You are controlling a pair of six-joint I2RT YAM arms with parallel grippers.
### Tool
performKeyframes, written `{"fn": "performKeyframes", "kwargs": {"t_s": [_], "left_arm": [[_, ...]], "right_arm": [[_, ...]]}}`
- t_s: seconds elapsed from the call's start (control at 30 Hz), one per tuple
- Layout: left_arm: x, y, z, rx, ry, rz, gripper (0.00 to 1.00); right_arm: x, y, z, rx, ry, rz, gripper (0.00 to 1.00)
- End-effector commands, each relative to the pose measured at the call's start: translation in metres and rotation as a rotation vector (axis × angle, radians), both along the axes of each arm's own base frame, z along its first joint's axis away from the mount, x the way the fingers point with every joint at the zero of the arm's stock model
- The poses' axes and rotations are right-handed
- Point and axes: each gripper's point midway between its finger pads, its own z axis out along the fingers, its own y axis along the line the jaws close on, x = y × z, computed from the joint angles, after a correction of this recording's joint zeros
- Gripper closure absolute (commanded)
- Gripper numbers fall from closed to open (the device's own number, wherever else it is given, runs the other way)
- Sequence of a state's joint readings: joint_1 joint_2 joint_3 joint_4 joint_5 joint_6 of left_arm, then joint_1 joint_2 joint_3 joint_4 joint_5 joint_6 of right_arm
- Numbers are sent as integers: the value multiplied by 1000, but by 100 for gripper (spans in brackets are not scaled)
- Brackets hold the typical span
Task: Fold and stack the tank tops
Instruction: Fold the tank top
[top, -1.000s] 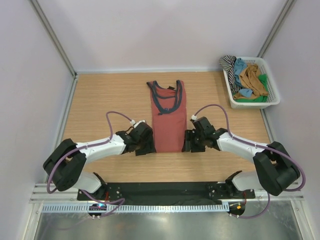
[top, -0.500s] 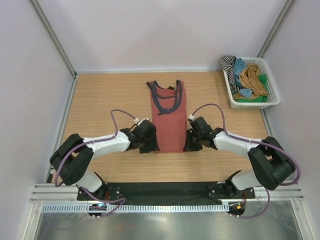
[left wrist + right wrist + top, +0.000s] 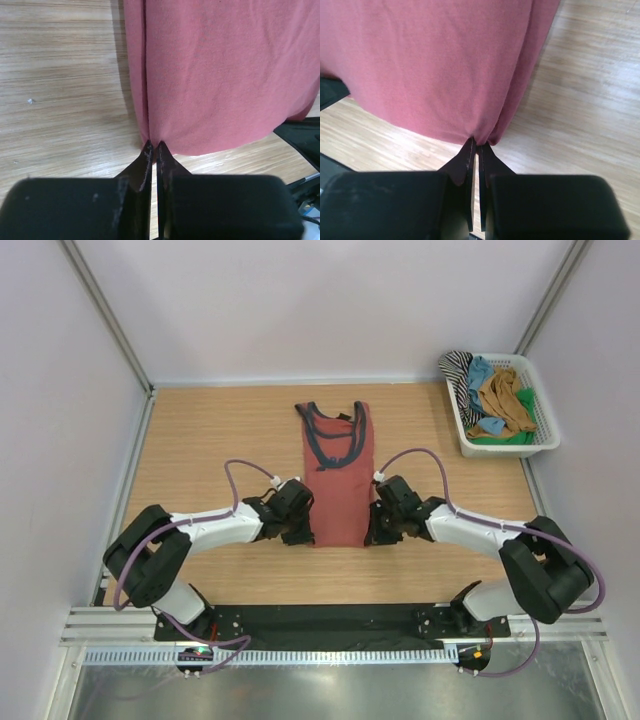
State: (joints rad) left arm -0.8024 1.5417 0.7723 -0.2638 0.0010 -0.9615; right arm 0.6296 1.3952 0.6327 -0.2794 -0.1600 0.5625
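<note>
On the bench (image 3: pixel 200 440), the rust-red tank top (image 3: pixel 337 485) is being pinched at its near hem corners by the left hand (image 3: pixel 153 146) and right hand (image 3: pixel 476 143), both clamped on cloth — a fold is being started, with a matched lift toward the neckline likely being called for.

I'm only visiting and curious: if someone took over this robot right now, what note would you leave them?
Left gripper shut on the red top, near left corner.
Right gripper shut on its near right corner.
It lies flat on the table, seemingly folded narrow already, straps far.
Other tops heaped in the basket, far right.
To do: fold red top over, then fold and stack the rest.
</note>
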Motion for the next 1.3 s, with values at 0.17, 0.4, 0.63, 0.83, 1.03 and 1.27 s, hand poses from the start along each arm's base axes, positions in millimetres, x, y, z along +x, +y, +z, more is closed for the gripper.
{"fn": "performKeyframes", "kwargs": {"t_s": [0.17, 0.4, 0.63, 0.83, 1.03, 1.27], "left_arm": [[-35, -10, 24, -104, 24, -65, 100], [-88, -12, 55, -218, 46, -107, 100], [-116, -7, 82, -253, 49, -146, 100], [-109, -2, 117, -263, -27, -125, 100], [-94, -1, 162, -256, -119, -116, 100], [-72, -5, 184, -265, -148, -79, 100]], "right_arm": [[-31, 11, 36, 60, -25, -12, 99], [-79, -1, 56, 75, -27, -26, 99], [-108, -15, 84, 142, -28, -38, 99], [-97, -25, 119, 128, -114, -63, 99], [-74, -27, 163, 59, -215, -72, 99], [-41, -19, 191, -25, -301, -102, 99]]}}
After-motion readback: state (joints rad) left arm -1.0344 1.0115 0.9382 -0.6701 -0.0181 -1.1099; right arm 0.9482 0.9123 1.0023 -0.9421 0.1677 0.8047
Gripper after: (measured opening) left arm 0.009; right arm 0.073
